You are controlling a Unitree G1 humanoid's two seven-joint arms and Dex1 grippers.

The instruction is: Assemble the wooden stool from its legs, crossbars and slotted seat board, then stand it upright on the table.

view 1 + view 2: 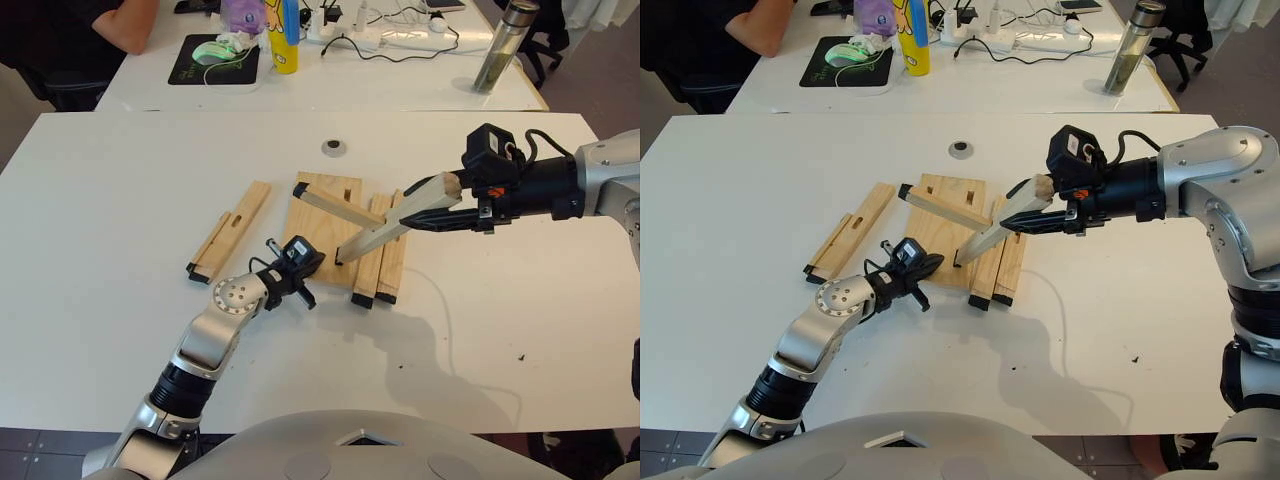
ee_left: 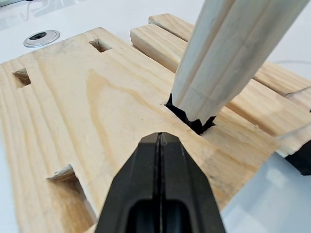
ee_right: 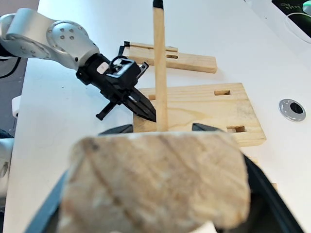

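My head pair looked forward and down over both arms at the white surface (image 1: 120,250), far enough back to take in the whole seat board (image 1: 312,235). Its two eyes shared nearly the same scene, offset slightly sideways. The left wrist camera sat just behind the left gripper (image 2: 159,145), very close above the board. The right wrist camera looked past the right gripper (image 1: 410,218) along the held leg (image 3: 155,179), sharing that board from farther off.
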